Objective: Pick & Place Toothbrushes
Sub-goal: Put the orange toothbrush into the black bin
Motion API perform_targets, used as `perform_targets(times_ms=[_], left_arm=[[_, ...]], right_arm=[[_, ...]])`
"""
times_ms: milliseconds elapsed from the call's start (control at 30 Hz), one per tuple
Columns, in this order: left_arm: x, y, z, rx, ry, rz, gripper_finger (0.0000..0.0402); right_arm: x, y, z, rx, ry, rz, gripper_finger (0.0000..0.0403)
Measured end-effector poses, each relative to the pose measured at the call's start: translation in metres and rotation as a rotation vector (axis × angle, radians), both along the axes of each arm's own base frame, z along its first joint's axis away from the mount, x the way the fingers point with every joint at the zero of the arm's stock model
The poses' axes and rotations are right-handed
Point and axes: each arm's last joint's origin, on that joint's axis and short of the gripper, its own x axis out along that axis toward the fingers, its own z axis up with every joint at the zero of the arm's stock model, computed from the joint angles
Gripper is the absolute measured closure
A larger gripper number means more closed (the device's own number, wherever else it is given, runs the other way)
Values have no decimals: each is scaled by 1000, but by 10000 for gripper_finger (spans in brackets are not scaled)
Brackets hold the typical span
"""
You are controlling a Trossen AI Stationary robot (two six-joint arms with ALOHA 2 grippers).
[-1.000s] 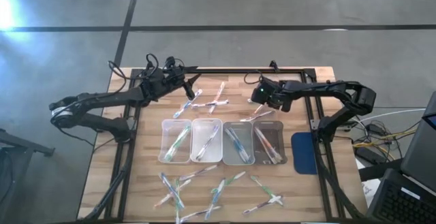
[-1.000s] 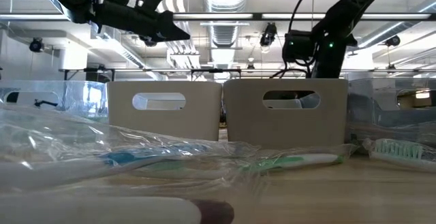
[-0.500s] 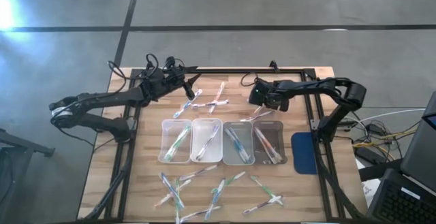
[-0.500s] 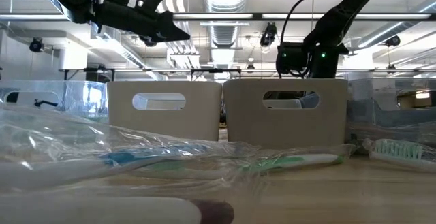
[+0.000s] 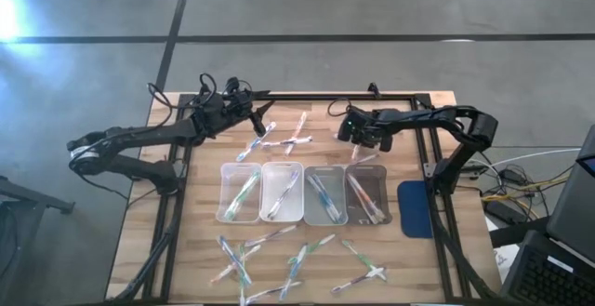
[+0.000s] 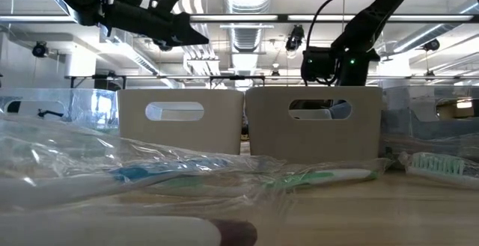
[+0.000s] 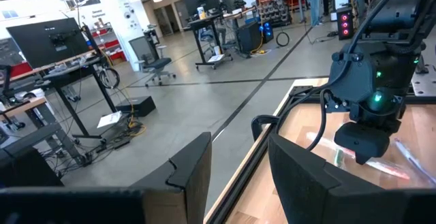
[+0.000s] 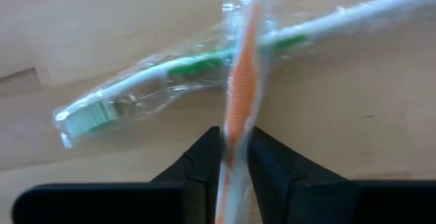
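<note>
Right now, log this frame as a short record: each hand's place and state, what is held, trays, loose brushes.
left hand: raised over the table's far left, open, empty
right hand: far side, shut on orange toothbrush
under it: green toothbrush, lying crosswise
trays: four in a row mid-table, each with brushes
loose toothbrushes: scattered along near edge

Four trays (image 5: 280,192) sit in a row; two arms work the table; loose wrapped toothbrushes (image 5: 290,141) are too numerous and overlapped to count.
</note>
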Motion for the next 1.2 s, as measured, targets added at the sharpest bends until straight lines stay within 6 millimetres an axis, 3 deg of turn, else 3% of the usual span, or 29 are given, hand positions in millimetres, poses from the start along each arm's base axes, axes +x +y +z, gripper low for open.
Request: perform_targets(times_ms=[167, 400, 933, 1200], left_arm=[[0, 0, 0, 0, 1, 0, 250], [0, 0, 0, 0, 1, 0, 250], [0, 0, 0, 18, 14, 1, 250], [0, 0, 0, 18, 14, 1, 250]], right_arm=[[2, 0, 1, -4, -19, -2, 363], [8, -3, 14, -14, -74, 23, 354], [25, -10, 127, -221, -171, 350, 372], [31, -1, 169, -264, -142, 511, 372]])
